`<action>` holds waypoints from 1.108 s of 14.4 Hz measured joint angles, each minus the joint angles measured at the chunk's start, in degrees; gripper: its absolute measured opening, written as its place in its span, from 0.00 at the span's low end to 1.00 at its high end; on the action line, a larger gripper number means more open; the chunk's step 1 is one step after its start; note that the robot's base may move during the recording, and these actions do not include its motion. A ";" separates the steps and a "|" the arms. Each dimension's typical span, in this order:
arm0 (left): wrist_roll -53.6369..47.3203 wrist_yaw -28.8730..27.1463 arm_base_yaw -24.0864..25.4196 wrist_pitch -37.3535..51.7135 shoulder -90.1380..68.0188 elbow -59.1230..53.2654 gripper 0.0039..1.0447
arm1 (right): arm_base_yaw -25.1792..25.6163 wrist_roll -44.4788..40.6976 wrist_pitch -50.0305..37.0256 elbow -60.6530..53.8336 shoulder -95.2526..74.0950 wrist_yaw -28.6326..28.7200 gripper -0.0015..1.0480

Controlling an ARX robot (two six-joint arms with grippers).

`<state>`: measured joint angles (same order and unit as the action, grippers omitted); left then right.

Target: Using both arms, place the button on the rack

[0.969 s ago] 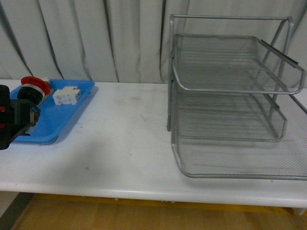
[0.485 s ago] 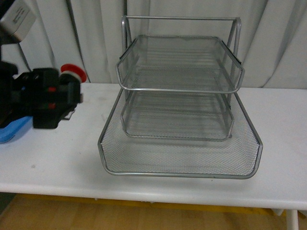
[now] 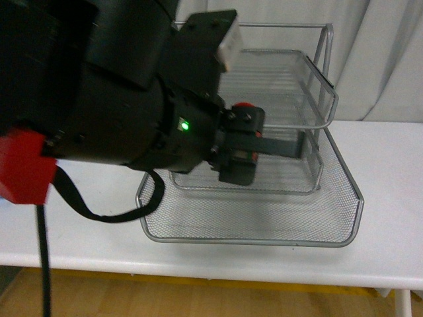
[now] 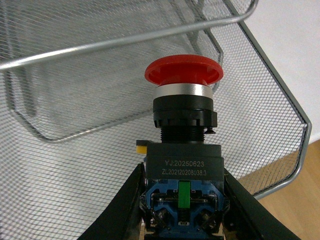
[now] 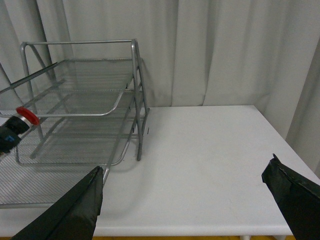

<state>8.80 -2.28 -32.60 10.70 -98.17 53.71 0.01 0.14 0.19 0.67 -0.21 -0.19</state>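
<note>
The bulky black left arm [image 3: 99, 86] with its red section has swung in from beside the rack and now reaches forward, roughly level. Its left gripper [image 4: 182, 212] pinches the blocky body of the small dark button [image 4: 183, 120] with the round red mushroom cap, which points out ahead of the jaws. Just beyond and beneath the jaws lies the silver three-tier wire-mesh rack [image 3: 251, 241], so release looks near. The right gripper [image 5: 187, 200] hangs over the white table [image 5: 210, 150], jaws spread wide and empty.
</note>
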 joint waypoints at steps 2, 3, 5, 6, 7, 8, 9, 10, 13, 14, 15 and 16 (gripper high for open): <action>0.00 0.04 -1.40 -1.68 -4.02 2.32 0.34 | 0.00 0.00 0.00 0.00 0.00 0.00 0.94; 0.00 -0.15 -1.77 -2.71 -6.38 4.07 0.34 | 0.00 0.00 0.00 0.00 0.00 0.00 0.94; 0.00 -0.90 -2.12 -4.90 -10.93 8.24 0.34 | 0.00 0.00 0.00 0.00 0.00 0.00 0.94; 0.02 -1.99 -2.16 -7.91 -15.32 13.64 0.34 | 0.00 0.00 0.00 0.00 0.00 0.00 0.94; 0.09 -2.58 -2.05 -9.51 -17.25 16.24 0.34 | 0.00 0.00 0.02 0.00 0.00 0.00 0.94; 0.26 -2.84 -1.84 -10.34 -19.02 18.58 0.34 | 0.00 0.00 0.00 0.00 0.00 0.00 0.94; 0.48 -2.80 -1.57 -11.54 -20.59 20.72 0.34 | 0.00 0.00 0.00 0.00 0.00 0.00 0.94; 1.29 -2.80 -1.33 -12.52 -21.88 22.49 0.40 | 0.00 0.00 0.02 0.00 0.00 0.00 0.94; 3.06 -2.73 -0.87 -12.61 -23.02 25.16 0.73 | 0.00 0.00 0.02 0.00 0.00 0.00 0.94; 3.32 -2.58 -0.87 -12.00 -22.38 24.70 0.84 | 0.00 0.00 0.00 0.00 0.00 0.00 0.94; 3.32 -2.14 -0.94 -10.43 -20.50 22.60 0.94 | 0.00 0.00 0.00 0.00 0.00 0.00 0.94; 3.39 -2.01 -0.94 -10.01 -17.51 19.93 0.94 | 0.00 0.00 0.02 0.00 0.00 0.00 0.94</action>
<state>12.19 -4.29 -33.54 0.69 -115.68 73.65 0.01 0.14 0.21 0.67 -0.21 -0.19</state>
